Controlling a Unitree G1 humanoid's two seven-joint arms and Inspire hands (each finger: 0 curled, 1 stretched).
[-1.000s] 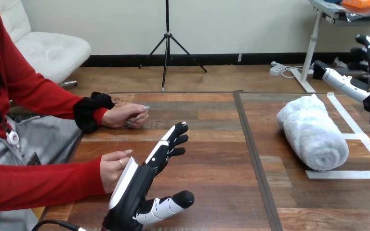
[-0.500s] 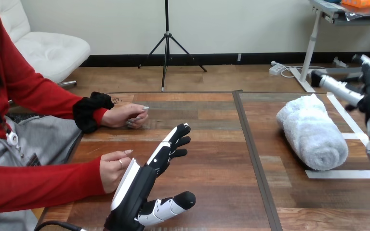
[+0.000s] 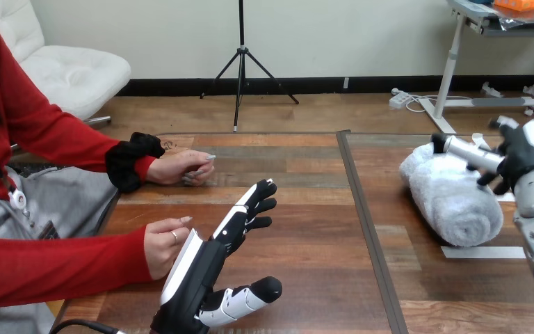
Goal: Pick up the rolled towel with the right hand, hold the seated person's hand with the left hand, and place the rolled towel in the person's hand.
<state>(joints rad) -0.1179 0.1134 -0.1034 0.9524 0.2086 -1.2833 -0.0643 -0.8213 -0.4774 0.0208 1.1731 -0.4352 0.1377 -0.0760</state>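
Note:
A white rolled towel point(image 3: 450, 195) lies on the table at the right, its length running away from me. My right hand point(image 3: 511, 158) hovers over the towel's far right end, fingers and thumb partly closed, nothing in it. My left hand point(image 3: 212, 261) is low at the front left, open with straight fingers pointing up and right. It is right beside the person's near hand point(image 3: 161, 241), which rests curled on the table edge; I cannot tell if they touch. The person's far hand point(image 3: 181, 167) lies on the table further back.
White tape lines point(image 3: 485, 252) mark a box on the table around the towel. A dark seam point(image 3: 363, 216) runs down the table between its two halves.
My right hand has come down and to the left, from up near the right edge to just above the towel. My left hand and the person's hands have stayed put.

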